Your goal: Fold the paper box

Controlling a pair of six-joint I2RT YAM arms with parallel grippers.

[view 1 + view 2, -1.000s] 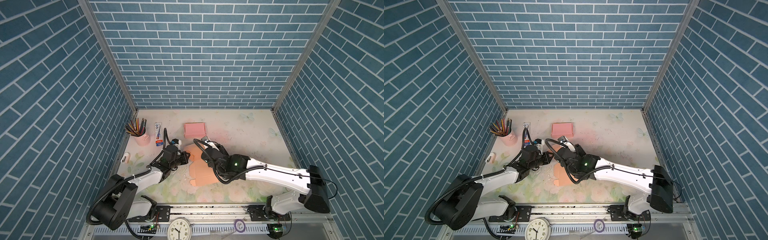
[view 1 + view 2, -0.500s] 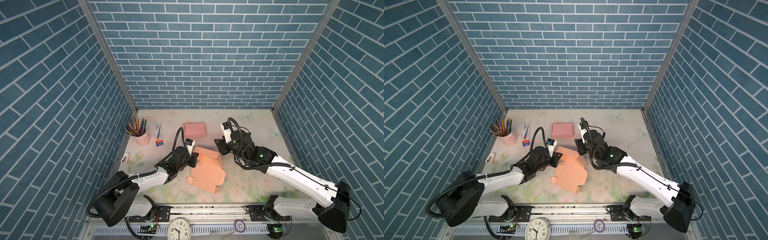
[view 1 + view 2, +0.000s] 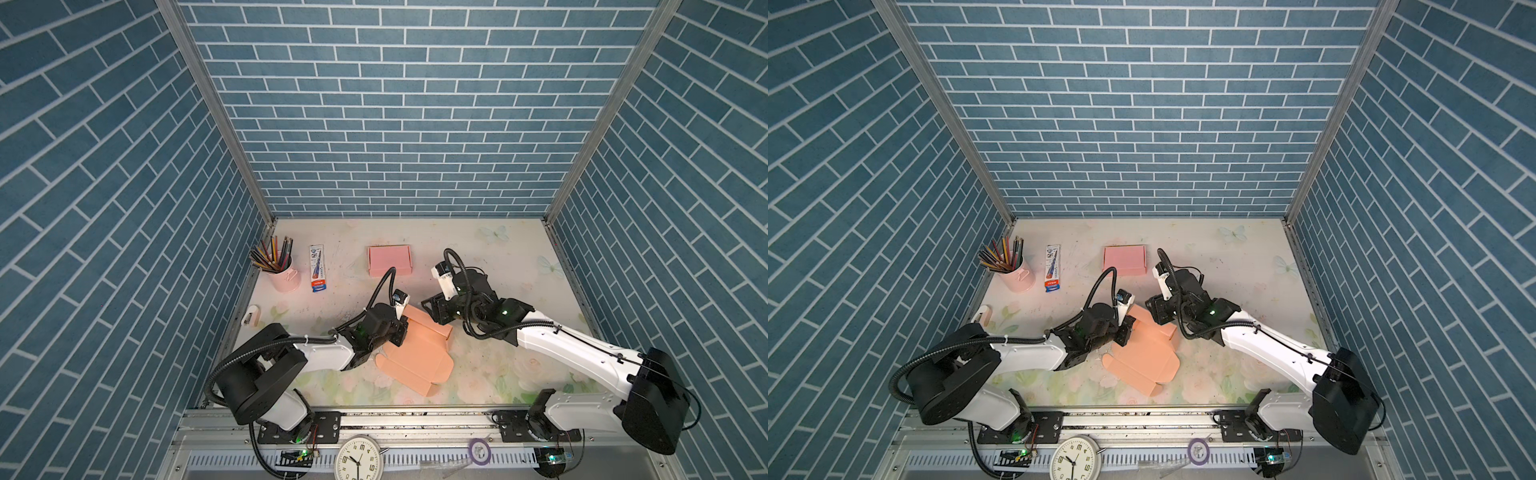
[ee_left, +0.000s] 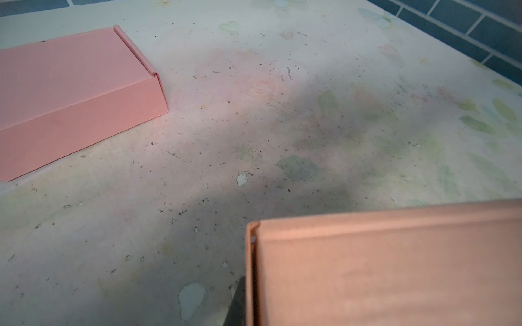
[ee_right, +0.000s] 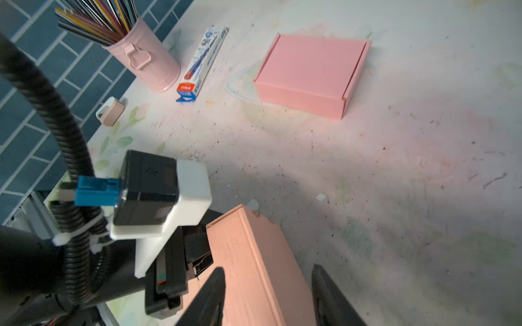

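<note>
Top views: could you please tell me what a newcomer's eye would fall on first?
The half-folded orange paper box lies in the middle, the left end effector shut on its raised wall, the right end effector open over it. Behind sits a closed pink box, and a pink pencil cup far left.

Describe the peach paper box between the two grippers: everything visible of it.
The peach paper box is a matte, creased cardboard blank, half folded. Its broad panel with rounded tabs lies flat on the floral table; the far wall is folded up. The left gripper is shut on its left edge; the right gripper holds open jaws above the raised wall. It lies apart from the pink box.
</note>
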